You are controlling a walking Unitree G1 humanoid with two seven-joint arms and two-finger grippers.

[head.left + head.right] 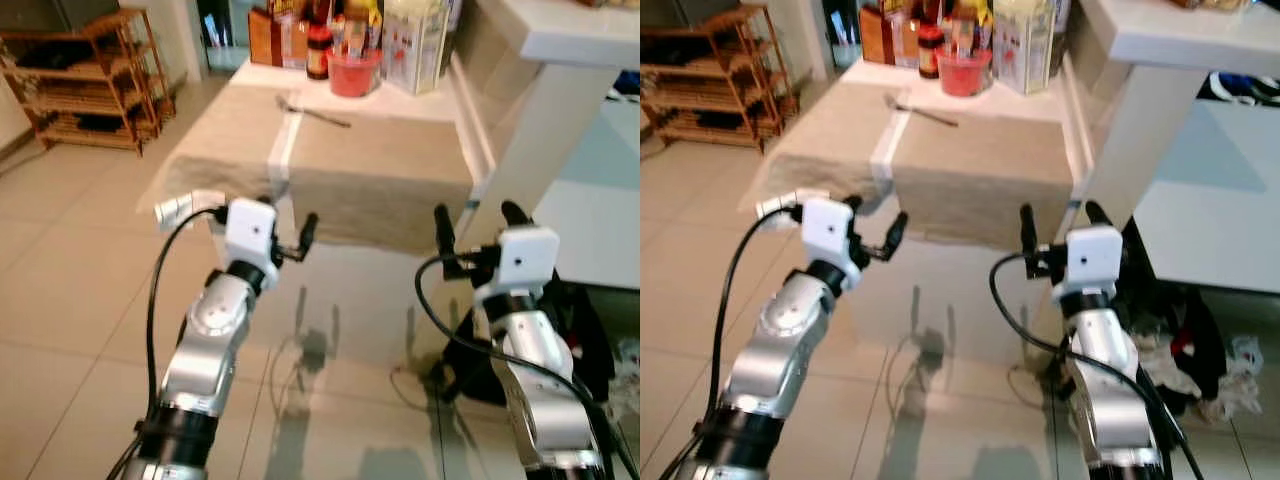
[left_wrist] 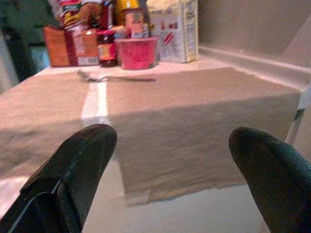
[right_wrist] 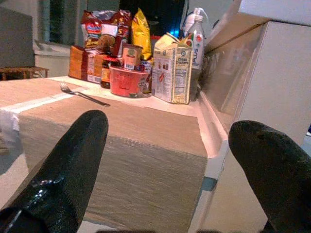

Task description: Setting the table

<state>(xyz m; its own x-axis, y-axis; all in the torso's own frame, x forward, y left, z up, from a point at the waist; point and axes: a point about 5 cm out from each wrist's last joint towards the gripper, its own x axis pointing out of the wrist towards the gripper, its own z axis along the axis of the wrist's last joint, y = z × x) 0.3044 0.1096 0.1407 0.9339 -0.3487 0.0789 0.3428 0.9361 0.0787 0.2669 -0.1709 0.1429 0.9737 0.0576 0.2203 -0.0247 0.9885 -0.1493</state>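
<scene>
A table with a beige cloth and a white stripe stands just ahead. A metal fork lies on it toward the far end, close to a red cup. My left gripper is open and empty, held in the air before the cloth's hanging near edge. My right gripper is likewise open and empty, level with the table's near right corner. In the left wrist view the fork lies beyond the two fingertips. The right wrist view has the fork and red cup ahead of it.
Jars, snack bags and a carton crowd the table's far end. A white counter rises along the table's right side, with a lower white surface beside it. A wooden rack stands far left. Dark clutter lies on the tiled floor at right.
</scene>
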